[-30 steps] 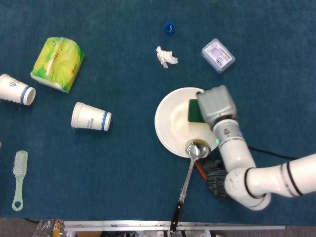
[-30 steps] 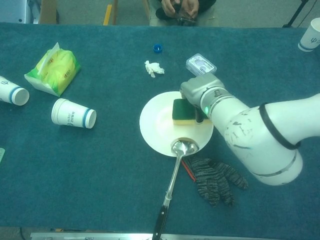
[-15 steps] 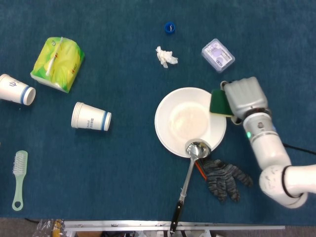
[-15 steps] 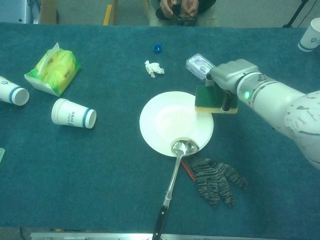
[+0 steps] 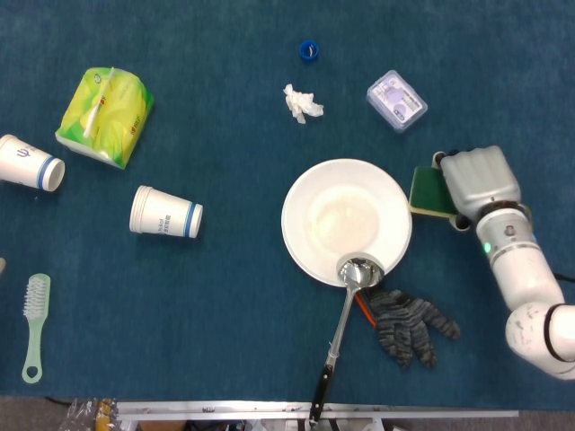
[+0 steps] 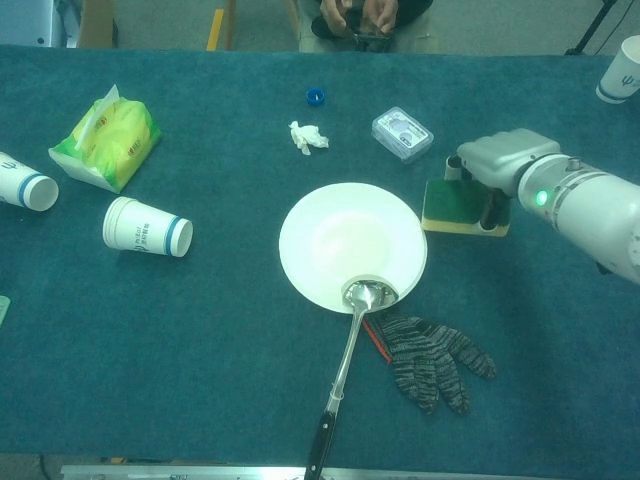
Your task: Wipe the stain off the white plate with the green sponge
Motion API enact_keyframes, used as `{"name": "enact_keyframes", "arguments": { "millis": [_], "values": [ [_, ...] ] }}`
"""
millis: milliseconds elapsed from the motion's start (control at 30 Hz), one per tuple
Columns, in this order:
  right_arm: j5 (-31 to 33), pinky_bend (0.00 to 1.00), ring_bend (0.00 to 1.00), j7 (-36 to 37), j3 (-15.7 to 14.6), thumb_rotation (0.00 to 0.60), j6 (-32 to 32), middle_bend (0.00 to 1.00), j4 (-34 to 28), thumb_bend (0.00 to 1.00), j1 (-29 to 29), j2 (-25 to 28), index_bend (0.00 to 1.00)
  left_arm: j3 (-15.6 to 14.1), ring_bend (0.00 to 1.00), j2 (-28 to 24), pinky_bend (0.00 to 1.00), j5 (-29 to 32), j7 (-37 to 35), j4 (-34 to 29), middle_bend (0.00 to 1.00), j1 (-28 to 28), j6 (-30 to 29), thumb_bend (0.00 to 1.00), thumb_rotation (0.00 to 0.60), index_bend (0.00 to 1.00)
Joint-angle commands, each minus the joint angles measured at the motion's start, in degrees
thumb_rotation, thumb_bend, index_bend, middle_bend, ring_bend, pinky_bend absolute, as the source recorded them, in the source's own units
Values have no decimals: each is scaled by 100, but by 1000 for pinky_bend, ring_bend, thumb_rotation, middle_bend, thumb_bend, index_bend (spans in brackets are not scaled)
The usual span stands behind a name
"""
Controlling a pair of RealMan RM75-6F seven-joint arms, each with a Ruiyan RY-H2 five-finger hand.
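Observation:
The white plate (image 5: 346,220) (image 6: 350,242) lies at the table's middle, its inside looking clean. A metal ladle (image 5: 344,312) (image 6: 345,345) rests with its bowl on the plate's near rim. My right hand (image 5: 478,182) (image 6: 503,160) holds the green sponge (image 5: 428,190) (image 6: 456,205) with a yellow underside just right of the plate, low over the cloth and off the plate. The left hand is out of both views.
A grey knit glove (image 5: 409,323) lies near the ladle. A clear plastic box (image 5: 396,100), a crumpled tissue (image 5: 302,102) and a blue cap (image 5: 308,50) sit behind the plate. Two paper cups (image 5: 164,212), a green tissue pack (image 5: 104,115) and a brush (image 5: 34,325) lie on the left.
My right hand has carried the sponge off the plate, rightward, to the cloth beside it. The plate and ladle have stayed put.

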State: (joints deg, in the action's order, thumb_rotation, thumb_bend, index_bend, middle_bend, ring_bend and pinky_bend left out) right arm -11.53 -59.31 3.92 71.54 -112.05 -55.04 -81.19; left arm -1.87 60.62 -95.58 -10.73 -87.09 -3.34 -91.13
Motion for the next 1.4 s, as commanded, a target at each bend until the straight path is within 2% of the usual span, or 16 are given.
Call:
{"name": "enact_keyframes", "arguments": {
  "millis": [33,167,233,367,533,700,800,1033,1233,1400],
  "values": [
    [10,610,283,73,-39,600,-82,263,59,189,40,74,210,-3,46,7,159,4,2,9,110,-2,11,175,600,152],
    [21,533,175,186,-84,600,-307,158,110,189,76,176,49,10,46,25,159,41,-10,25,110,-16,48,175,600,152],
    [-74,493,126,298,-90,600,-451,105,126,189,100,222,5,13,46,31,159,47,-10,26,110,-25,64,175,600,152],
    [-382,455,72,637,-25,600,-596,55,42,190,185,395,0,26,46,17,159,62,2,16,110,-23,51,175,600,152],
    [-751,440,68,1138,74,600,-608,52,-145,189,366,758,0,127,46,-13,159,187,-24,42,110,-42,36,175,600,152],
    [-1429,435,68,1792,6,600,-431,59,-293,190,786,1146,0,266,46,-2,159,320,-65,202,112,-62,-23,175,600,152],
    [-2181,435,67,2219,-144,600,-37,75,-329,190,1193,1255,0,266,46,-27,159,277,-208,367,113,-105,7,175,600,152],
    [-4530,435,67,3379,-626,600,1427,100,-37,191,2406,1299,0,367,46,79,159,379,-48,586,115,-82,-104,176,600,152],
    [-5668,435,67,4063,-945,600,2142,103,226,191,3199,1418,0,442,46,133,159,432,155,631,115,-19,-279,175,600,152],
    [-6244,435,67,4422,-1121,600,2582,104,425,191,3760,1486,0,440,46,189,159,444,334,647,116,95,-454,175,600,152]
  ]
}}
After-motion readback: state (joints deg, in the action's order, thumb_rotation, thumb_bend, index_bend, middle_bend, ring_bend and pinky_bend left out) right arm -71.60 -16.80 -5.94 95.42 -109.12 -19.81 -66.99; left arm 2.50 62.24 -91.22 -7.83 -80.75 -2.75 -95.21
